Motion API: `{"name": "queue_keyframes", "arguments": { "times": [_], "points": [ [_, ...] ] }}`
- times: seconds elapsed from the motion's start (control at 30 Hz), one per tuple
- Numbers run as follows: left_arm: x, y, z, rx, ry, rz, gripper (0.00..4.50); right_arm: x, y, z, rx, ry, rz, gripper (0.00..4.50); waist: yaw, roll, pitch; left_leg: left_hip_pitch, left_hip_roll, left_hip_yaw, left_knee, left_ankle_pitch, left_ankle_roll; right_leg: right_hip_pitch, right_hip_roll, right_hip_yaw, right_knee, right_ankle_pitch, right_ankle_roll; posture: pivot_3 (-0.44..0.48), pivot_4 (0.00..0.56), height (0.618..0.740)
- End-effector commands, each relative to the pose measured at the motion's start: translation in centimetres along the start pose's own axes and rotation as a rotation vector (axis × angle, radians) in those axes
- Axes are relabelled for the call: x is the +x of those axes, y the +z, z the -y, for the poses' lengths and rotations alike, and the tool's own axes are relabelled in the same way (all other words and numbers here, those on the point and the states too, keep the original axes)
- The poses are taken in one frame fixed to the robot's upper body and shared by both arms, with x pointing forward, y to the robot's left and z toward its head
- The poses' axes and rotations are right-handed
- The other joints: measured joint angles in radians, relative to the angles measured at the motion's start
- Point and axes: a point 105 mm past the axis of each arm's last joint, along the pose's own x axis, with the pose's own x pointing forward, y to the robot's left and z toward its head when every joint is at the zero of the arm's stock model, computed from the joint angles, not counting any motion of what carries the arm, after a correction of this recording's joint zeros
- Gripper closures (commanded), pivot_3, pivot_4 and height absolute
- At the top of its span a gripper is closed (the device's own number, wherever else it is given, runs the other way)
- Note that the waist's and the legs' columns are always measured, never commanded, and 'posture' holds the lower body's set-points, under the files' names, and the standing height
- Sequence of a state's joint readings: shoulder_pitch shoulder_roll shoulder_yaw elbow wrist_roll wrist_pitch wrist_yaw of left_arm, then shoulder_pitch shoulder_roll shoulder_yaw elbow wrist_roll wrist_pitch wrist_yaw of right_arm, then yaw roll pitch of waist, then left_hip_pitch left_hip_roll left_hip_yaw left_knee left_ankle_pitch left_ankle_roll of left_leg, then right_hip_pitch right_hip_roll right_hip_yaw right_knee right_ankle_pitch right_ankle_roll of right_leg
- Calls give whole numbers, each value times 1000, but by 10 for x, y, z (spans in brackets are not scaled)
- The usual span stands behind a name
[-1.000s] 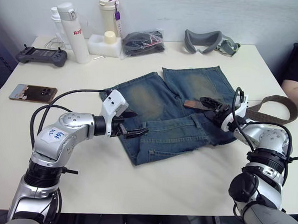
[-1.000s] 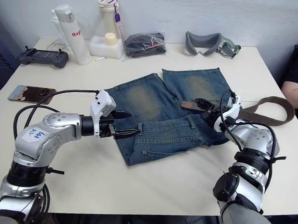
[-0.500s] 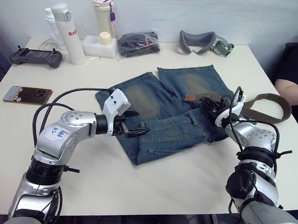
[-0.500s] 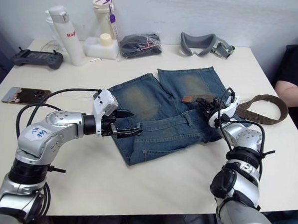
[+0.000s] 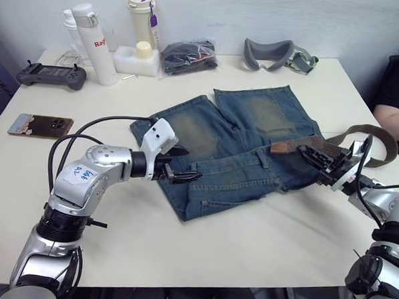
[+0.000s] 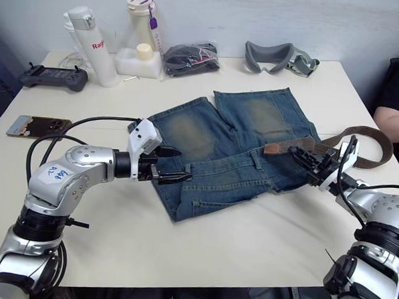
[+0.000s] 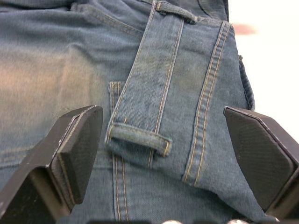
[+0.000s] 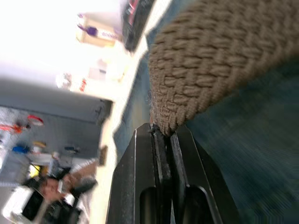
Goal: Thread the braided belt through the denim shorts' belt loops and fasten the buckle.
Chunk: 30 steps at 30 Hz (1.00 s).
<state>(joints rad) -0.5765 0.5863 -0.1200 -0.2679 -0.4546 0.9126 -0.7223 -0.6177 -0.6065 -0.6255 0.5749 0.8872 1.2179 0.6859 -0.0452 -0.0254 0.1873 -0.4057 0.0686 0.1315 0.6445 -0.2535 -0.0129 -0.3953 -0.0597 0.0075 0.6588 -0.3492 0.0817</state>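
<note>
- denim shorts (image 5: 240, 141) lie flat mid-table, legs pointing away from the robot, waistband on the near side.
- left gripper (image 5: 185, 169) hovers just over the waistband's left end with fingers spread wide, holding nothing; in the left wrist view the fingers (image 7: 74, 149) straddle one of the belt loops (image 7: 140, 138), likely lined up to pin or lift it so the strap can pass under.
- right gripper (image 6: 312, 163) is pressed together on the braided belt (image 5: 361, 134), pinching the strap a bit back from its tip; right wrist view shows the weave clamped between the black fingers (image 8: 154, 154).
- belt tip (image 6: 274, 149) sticks out past the gripper and rests on the shorts near the waistband's right side, aimed toward the loops, probably held short so the end stays stiff enough to feed.
- rest of the belt curls in a loop on the table (image 5: 248, 239) off the shorts' right edge; can't make out the buckle.
- no loop threaded yet by the look of it, so early in the task.
</note>
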Motion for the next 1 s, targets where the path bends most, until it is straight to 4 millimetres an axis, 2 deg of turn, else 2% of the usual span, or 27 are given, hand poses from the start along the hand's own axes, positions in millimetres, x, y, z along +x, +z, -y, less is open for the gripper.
{"name": "queue_keyframes", "arguments": {
  "times": [0.03, 0.17, 0.27, 0.4, 0.47, 0.73, 0.87, 1.0],
  "points": [
    [-3, 9, 1, 52, 5, 19, 0, 2, 3, 0, -61, -3, -12, 4473, 0, 0, 0, 0, 0, 0, 0, 0, 0, 0, 0, 0, 0, 0, 0, 0, 150, 730],
    [-4, 8, 2, 59, 3, 8, 0, 10, -10, -5, -38, 50, -70, 4473, 1, 0, 0, 0, 0, 0, 0, 0, 0, 0, 0, 0, 0, 0, 0, 0, 150, 730],
    [-6, 7, 2, 59, 5, 5, 0, 14, -30, -21, 4, 154, -165, 4473, -1, 0, 0, 0, 2, 0, 0, 0, 0, 0, 0, 0, 0, 0, 0, 0, 150, 730],
    [-7, 6, 1, 61, 12, 1, 0, 17, -50, -26, 8, 186, -246, 4473, -6, 0, 0, 0, 6, 0, 0, 0, -1, 0, 1, 0, 0, 0, 0, 0, 150, 730],
    [-8, 6, 1, 62, 12, 1, 0, 18, -51, -27, 11, 189, -249, 4473, -8, 0, 0, 0, 6, 0, 0, 0, -1, 0, 1, 0, 0, 0, 0, 0, 150, 730],
    [-9, 5, 1, 68, 16, -7, 0, 12, -31, -29, 50, 186, -205, 4473, -8, 0, 0, 0, 5, 1, 0, -1, -1, 0, 1, 0, 0, 0, 0, 0, 150, 730],
    [-9, 4, 2, 69, 15, -12, 0, 3, -43, -32, 95, 216, -277, 4473, -3, 0, 0, 0, 5, 1, 0, -1, 0, 0, 0, 0, -1, 0, 0, 0, 150, 730],
    [-8, 4, 3, 69, 12, -10, 0, 3, -43, -37, 122, 256, -266, 4473, -5, 0, 0, -1, 5, 1, 0, -1, 0, 0, 0, 1, -1, 0, 0, 0, 150, 730]
  ]
}}
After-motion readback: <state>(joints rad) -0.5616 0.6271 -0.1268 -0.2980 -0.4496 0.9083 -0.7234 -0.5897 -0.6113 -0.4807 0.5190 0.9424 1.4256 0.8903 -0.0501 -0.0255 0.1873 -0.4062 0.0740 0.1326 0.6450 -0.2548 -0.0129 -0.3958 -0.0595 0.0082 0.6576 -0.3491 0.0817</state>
